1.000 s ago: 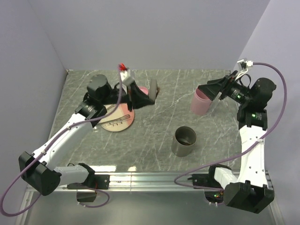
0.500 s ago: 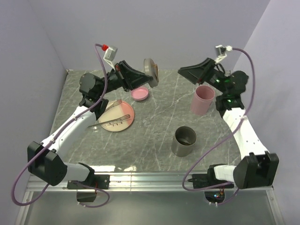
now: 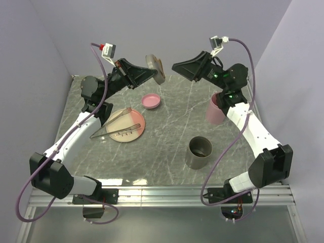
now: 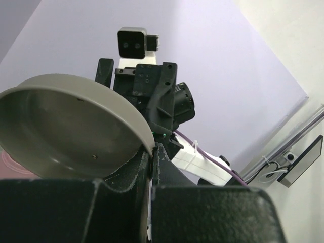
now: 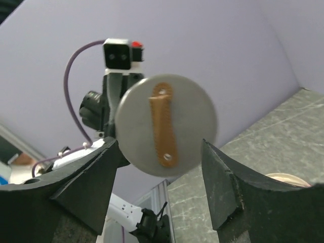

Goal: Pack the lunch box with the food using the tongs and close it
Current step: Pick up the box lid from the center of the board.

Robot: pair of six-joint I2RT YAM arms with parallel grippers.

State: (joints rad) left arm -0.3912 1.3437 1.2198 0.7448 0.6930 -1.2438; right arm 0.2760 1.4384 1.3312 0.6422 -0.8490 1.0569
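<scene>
Your left gripper (image 4: 151,152) is pinched tight on the rim of one round grey lid (image 4: 61,126) with a brown strap handle (image 5: 164,124), held high above the table (image 3: 167,126), while your right gripper (image 5: 158,147) faces it with jaws well apart and empty. One pair of silver tongs (image 3: 124,129) lies across one pink plate (image 3: 130,136); one pink bowl (image 3: 152,100), one pink cup (image 3: 216,111) and one open grey lunch box (image 3: 199,153) stand apart nearby.

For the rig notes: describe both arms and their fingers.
The left arm and right arm match: white links, black joints, black wedge fingers, a purple cable looping alongside. The left wrist camera carries a red tab.
</scene>
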